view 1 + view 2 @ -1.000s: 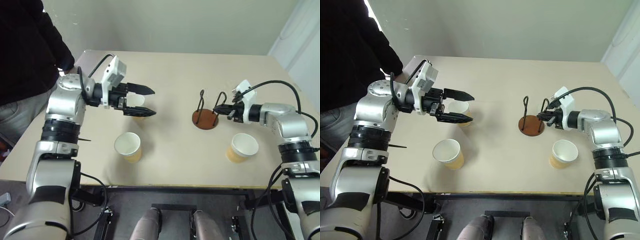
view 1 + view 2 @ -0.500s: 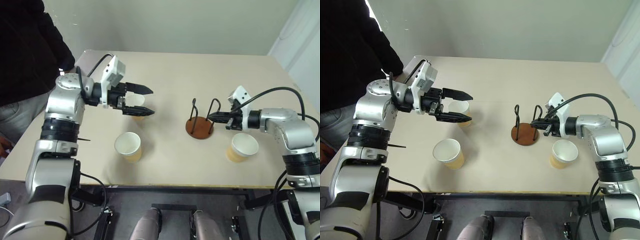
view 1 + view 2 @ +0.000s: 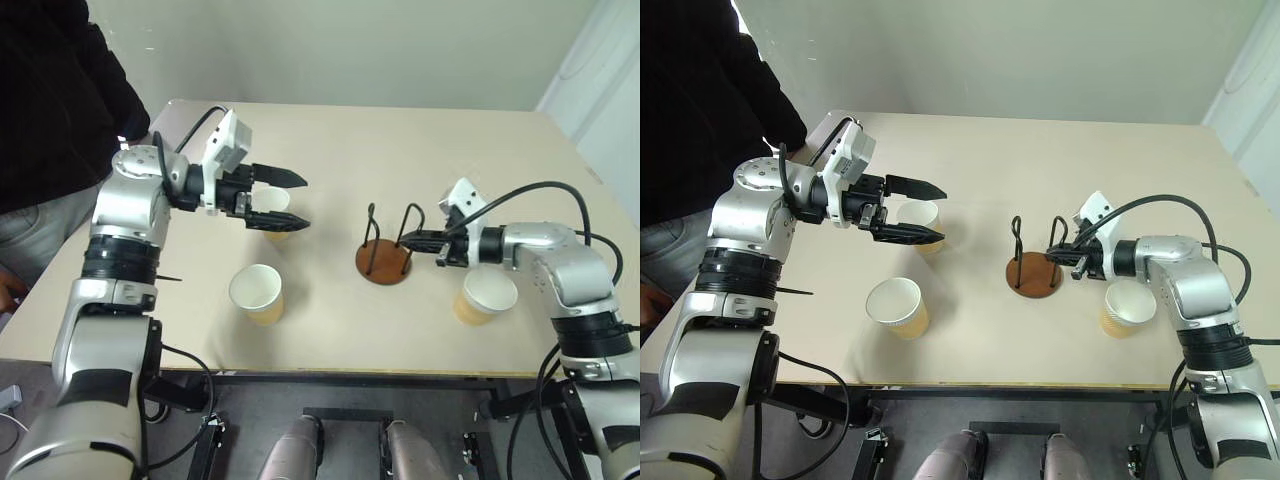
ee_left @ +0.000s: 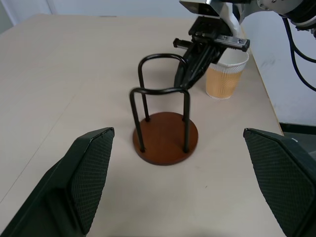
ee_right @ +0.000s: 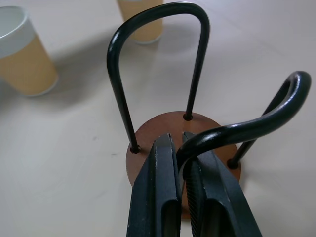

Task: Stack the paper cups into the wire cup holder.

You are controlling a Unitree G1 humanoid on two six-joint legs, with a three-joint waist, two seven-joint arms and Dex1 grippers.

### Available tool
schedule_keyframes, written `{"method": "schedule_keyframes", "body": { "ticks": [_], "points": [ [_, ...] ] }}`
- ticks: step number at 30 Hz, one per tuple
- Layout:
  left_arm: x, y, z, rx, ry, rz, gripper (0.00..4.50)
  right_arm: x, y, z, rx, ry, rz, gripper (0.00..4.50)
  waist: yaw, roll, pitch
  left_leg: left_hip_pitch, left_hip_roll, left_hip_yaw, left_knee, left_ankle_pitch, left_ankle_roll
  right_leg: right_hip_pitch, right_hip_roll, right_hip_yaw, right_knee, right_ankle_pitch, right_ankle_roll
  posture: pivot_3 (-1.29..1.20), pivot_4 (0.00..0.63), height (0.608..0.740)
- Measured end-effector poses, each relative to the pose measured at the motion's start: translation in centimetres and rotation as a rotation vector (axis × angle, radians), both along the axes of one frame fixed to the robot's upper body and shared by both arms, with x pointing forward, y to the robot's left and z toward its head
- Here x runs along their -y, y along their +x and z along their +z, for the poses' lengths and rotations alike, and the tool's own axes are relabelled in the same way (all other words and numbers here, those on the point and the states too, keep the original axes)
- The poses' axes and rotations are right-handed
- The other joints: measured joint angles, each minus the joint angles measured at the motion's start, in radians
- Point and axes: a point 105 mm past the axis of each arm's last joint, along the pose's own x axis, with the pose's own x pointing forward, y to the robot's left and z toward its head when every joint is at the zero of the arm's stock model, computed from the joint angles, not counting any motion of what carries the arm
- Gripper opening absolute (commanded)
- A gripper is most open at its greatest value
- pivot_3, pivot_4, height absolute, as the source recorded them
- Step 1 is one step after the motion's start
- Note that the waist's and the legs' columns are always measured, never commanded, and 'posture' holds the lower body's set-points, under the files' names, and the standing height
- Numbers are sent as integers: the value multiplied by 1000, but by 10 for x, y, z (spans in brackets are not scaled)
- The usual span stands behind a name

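The wire cup holder (image 3: pixel 384 267), a reddish-brown disc with two black wire loops, stands upright mid-table. My right gripper (image 3: pixel 408 240) is shut on its right-hand loop; the right wrist view shows the fingers (image 5: pixel 163 197) pinching the wire over the base (image 5: pixel 148 143). One of the paper cups (image 3: pixel 484 294) stands just right of the holder, under my right forearm. A second cup (image 3: pixel 257 292) stands front left. A third (image 3: pixel 272 205) stands behind it, with my left gripper (image 3: pixel 287 201) open in the air over it. No cup shows between the left fingers (image 4: pixel 91 173) in the left wrist view.
A person in dark clothes (image 3: pixel 50 90) stands at the table's left side, close to my left arm. The beige table (image 3: pixel 400 140) reaches far back. A black cable (image 3: pixel 530 190) loops over my right forearm.
My right gripper has pulled the wire cup holder to the left and toward the table's front edge, still shut on its loop. The left gripper has kept its place, open.
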Motion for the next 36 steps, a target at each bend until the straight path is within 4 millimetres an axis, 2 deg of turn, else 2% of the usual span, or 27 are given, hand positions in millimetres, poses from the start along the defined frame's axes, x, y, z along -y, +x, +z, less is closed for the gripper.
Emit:
{"method": "schedule_keyframes", "body": {
  "ticks": [17,21,30,31,36],
  "points": [
    [0,0,0,1,0,1,4500,0,-4,-1,2,-24,21,37,-1,0,0,0,0,0,0,0,0,0,0,0,0,0,0,0,150,740],
    [0,0,0,0,0,1,4500,0,-6,-4,-16,-32,30,1069,-1,0,0,0,0,0,0,0,0,0,0,0,0,0,0,0,150,740],
    [0,0,0,1,0,1,4500,-2,-9,-10,-61,-31,42,4274,-1,0,0,0,0,0,0,0,0,0,0,0,0,0,0,0,150,740],
    [0,0,0,1,0,1,4500,-2,-9,-11,-65,-28,43,4463,-1,0,0,0,0,0,0,0,0,0,0,0,0,0,0,0,150,740],
    [0,1,1,2,-2,2,4500,-1,-11,-11,-111,0,33,4463,-1,0,0,0,0,0,0,0,0,0,0,0,0,0,0,0,150,740]
  ]
}}
